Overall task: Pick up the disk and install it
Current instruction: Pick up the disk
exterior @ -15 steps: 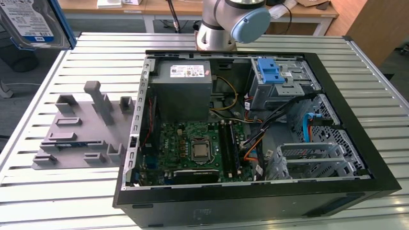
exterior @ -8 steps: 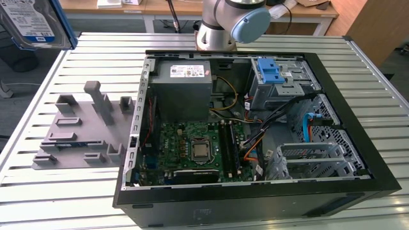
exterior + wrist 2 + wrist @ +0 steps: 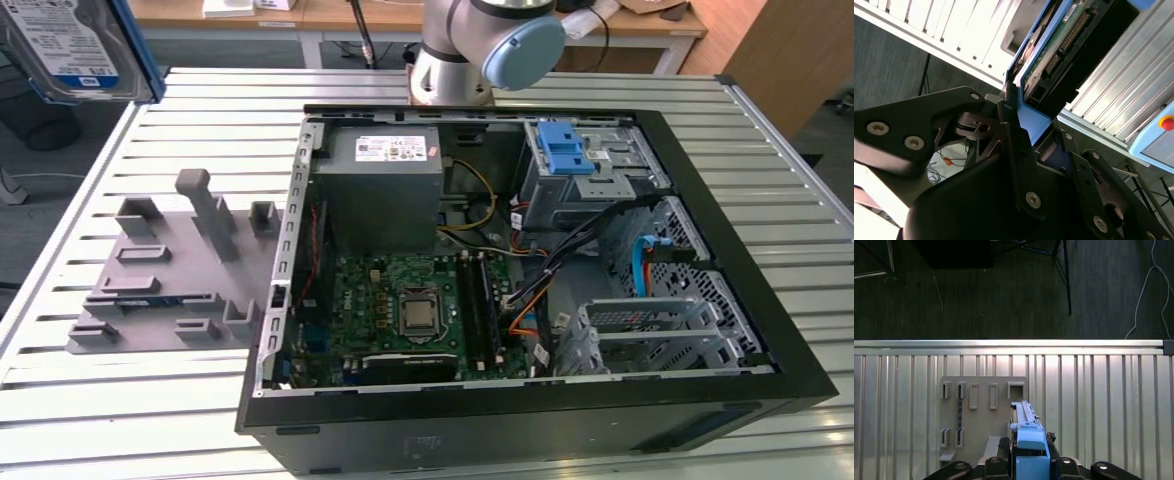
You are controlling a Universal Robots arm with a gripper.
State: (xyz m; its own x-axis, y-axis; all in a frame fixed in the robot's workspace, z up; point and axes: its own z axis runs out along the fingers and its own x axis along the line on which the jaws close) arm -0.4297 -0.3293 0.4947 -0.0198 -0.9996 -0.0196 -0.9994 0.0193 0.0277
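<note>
The disk [image 3: 67, 45], silver with a blue-and-white label and a blue carrier frame, hangs high in the exterior view's upper left corner, off the table. In the second wrist view my gripper [image 3: 1036, 127] is shut on the disk [image 3: 1054, 50], with a black finger [image 3: 1010, 130] pressed on each side of the blue frame. In the first wrist view the disk [image 3: 1026, 427] stands on edge in my gripper [image 3: 1030, 465], above the grey slotted holder [image 3: 984, 410]. The open computer case [image 3: 747, 330] lies on the table toward the exterior view's right.
Inside the case are a grey power-supply box [image 3: 380, 180], a green motherboard [image 3: 414, 310], loose cables, a blue latch on a metal cage [image 3: 567, 150] and a silver drive cage [image 3: 654, 330]. The grey holder [image 3: 174, 270] sits on the slatted table [image 3: 134, 420]. The arm's base [image 3: 461, 50] stands behind the case.
</note>
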